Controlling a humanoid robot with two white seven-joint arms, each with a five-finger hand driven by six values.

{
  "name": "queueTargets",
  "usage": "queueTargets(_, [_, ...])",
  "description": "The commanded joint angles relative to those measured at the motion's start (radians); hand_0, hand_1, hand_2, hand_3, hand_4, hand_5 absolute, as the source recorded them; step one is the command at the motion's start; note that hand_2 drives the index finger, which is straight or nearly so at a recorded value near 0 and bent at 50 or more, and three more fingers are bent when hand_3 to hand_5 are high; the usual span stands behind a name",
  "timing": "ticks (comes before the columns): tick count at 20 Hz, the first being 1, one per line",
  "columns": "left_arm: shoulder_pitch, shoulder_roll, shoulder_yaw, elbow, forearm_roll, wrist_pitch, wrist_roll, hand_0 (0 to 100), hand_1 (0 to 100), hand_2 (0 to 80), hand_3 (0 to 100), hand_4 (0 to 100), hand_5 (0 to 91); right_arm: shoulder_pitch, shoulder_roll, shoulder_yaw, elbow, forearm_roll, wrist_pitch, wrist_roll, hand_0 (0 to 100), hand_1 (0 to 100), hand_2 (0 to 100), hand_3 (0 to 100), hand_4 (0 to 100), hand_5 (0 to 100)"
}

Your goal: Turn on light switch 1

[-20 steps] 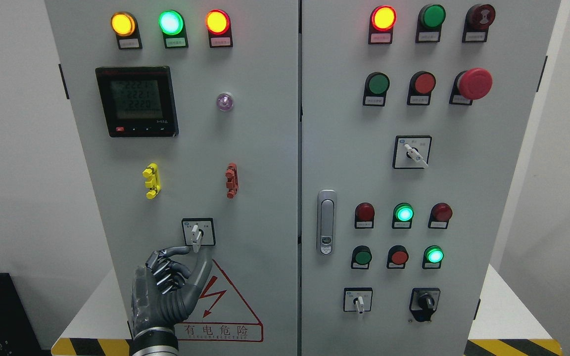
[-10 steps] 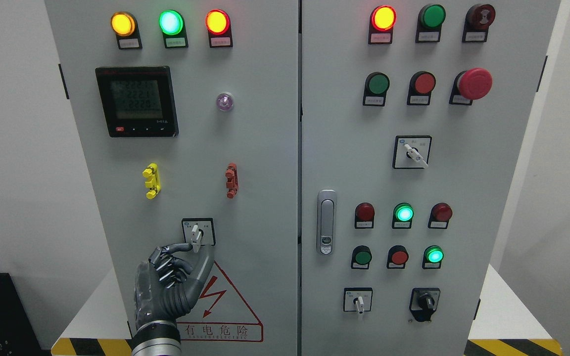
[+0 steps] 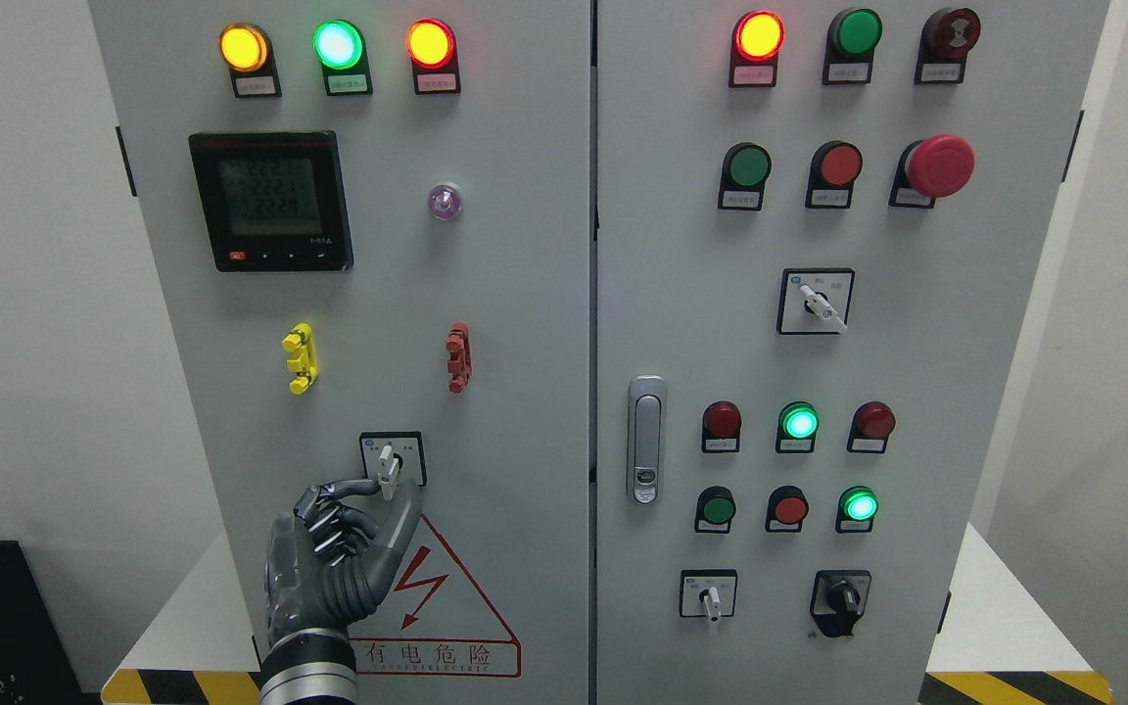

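The rotary switch (image 3: 390, 464) is seen low on the left cabinet door (image 3: 231, 392), inside a small square plate, just above the red warning triangle (image 3: 446, 597). Its white lever is pointed almost straight down, so the long axis is close to vertical.

The left hand (image 3: 339, 553) is raised from the bottom edge, directly under and a little to the left of the switch. The lower end of the lever is met by the index fingertip from the left and by the thumb from the right side, so the lever appears to be pinched between these 2 digits; full contact of the thumb cannot be confirmed. The other fingers are curled loosely toward the palm.

The right hand is not seen in the picture, so only the left one is near.

It is judged that the lever must be rotated about its centre, which lies above the fingertips, and the turn should be made sideways, not pushed inward.
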Motion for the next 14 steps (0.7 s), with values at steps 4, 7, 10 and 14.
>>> queueTargets(4, [-0.008,-0.001,0.004,0.006,0.0,0.002,-0.002,15,71,49.6,86,93,86.4,0.0,0.0,0.0,0.0,0.0,0.001,-0.001,31,0,0,0,0,0])
queueTargets(7, [-0.008,-0.004,0.004,0.007,0.002,0.003,-0.002,15,71,50.1,86,93,86.5,0.0,0.0,0.0,0.0,0.0,0.001,-0.001,31,0,0,0,0,0])
queueTargets(10, [-0.012,-0.004,0.004,0.012,0.002,0.003,-0.002,15,71,50.7,86,93,86.6,0.0,0.0,0.0,0.0,0.0,0.001,-0.001,31,0,0,0,0,0])
queueTargets(14, [-0.014,-0.004,0.004,0.015,0.003,0.003,-0.002,15,71,50.8,87,93,86.6,0.0,0.0,0.0,0.0,0.0,0.001,-0.001,31,0,0,0,0,0])
